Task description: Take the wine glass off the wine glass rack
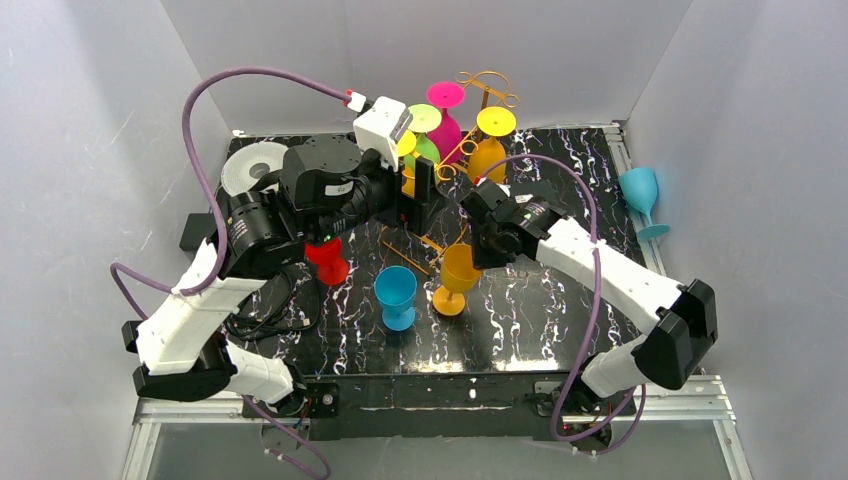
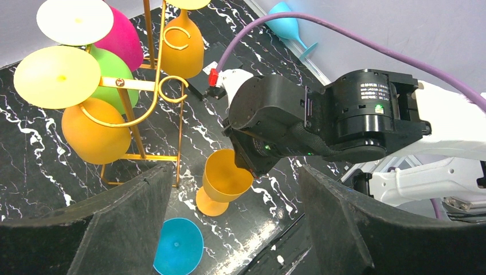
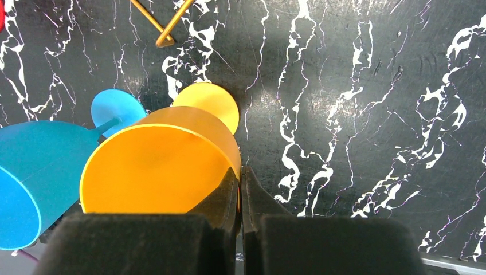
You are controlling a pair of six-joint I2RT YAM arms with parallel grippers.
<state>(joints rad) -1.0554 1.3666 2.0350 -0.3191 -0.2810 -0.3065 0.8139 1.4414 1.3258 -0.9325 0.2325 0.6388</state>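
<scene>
The golden wire wine glass rack (image 1: 487, 92) stands at the back of the table and also shows in the left wrist view (image 2: 153, 91). Several glasses hang from it upside down: pink, green and orange. An orange wine glass (image 1: 458, 272) stands upright off the rack, its foot on or just above the table. My right gripper (image 1: 472, 248) is shut on its rim, one finger inside the bowl and one outside (image 3: 240, 189). The same glass shows in both wrist views (image 3: 155, 166) (image 2: 223, 177). My left gripper (image 2: 235, 171) is open and empty, just in front of the rack's base.
A blue glass (image 1: 396, 295) stands close left of the orange one. A red glass (image 1: 328, 260) sits under the left arm. A white tape roll (image 1: 252, 168) lies at the back left. Another blue glass (image 1: 640, 195) lies on its side off the mat's right edge.
</scene>
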